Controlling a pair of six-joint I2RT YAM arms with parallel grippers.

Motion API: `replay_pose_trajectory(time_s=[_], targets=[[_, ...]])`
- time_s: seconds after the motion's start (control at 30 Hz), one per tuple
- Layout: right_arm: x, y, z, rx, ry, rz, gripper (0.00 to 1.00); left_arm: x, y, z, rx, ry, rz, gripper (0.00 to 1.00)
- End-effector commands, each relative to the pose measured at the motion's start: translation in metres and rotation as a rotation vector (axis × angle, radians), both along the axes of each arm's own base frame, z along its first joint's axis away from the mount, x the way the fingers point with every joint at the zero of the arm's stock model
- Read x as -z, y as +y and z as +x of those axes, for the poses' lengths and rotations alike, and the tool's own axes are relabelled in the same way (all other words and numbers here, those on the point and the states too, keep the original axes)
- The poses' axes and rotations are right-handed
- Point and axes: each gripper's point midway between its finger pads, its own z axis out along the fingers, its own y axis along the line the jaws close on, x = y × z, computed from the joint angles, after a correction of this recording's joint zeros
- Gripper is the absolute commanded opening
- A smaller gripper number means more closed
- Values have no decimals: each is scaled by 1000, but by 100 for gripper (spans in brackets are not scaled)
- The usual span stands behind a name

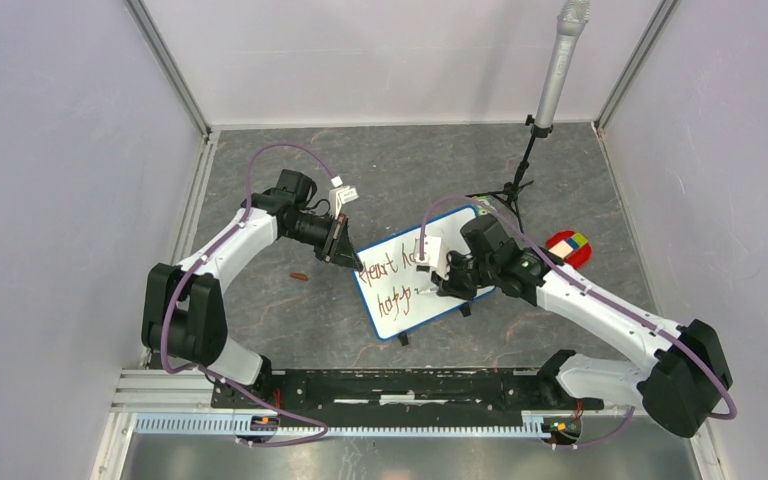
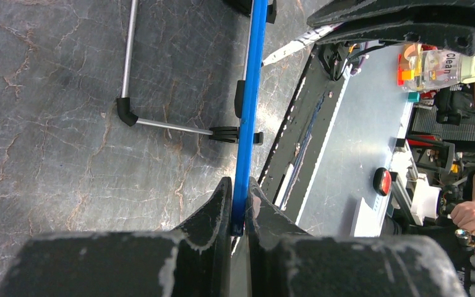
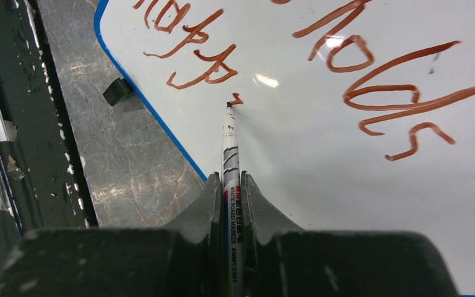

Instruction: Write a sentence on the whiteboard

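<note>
Mid-table, the small glossy white board with thin blue frame [image 1: 401, 318] is pinched at its left edge by the left gripper [image 2: 240, 185] to steady it; the right gripper [image 3: 229, 180] clasps a slim white marker [image 3: 229, 148], tip touching, to extend the reddish-brown handwritten sentence [image 1: 388, 268]

The black two-fingered left end effector [image 2: 239, 189] is closed on the edge of the whiteboard [image 2: 250, 74], seen edge-on as a thin blue frame that runs from between the fingertips to the top of the view. A silver metal rod stand [image 2: 130, 55] with a black elbow meets the frame at a black clip [image 2: 232, 134], over the grey marbled counter [image 2: 49, 154]. To the right lie a black rail [image 2: 300, 130], a round red button [image 2: 381, 181], a clear plastic bottle marked "Clean" [image 2: 436, 62], and a person's hand [image 2: 470, 213].
</note>
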Motion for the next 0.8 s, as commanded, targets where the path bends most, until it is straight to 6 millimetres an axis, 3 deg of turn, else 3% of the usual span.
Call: replay_pose_trajectory(time_s=[0.0, 0.17, 0.5, 0.77], targets=[[13, -6, -6, -11, 3, -44, 0, -6, 1, 7, 14, -63, 6, 2], [14, -12, -6, -5, -15, -68, 0, -6, 1, 7, 15, -61, 4, 2], [-42, 6, 15, 1, -112, 12, 0, -8, 0, 8, 16, -63, -1, 2], [-39, 14, 20, -3, -103, 21, 0, -9, 1, 6, 15, -68, -1, 2]])
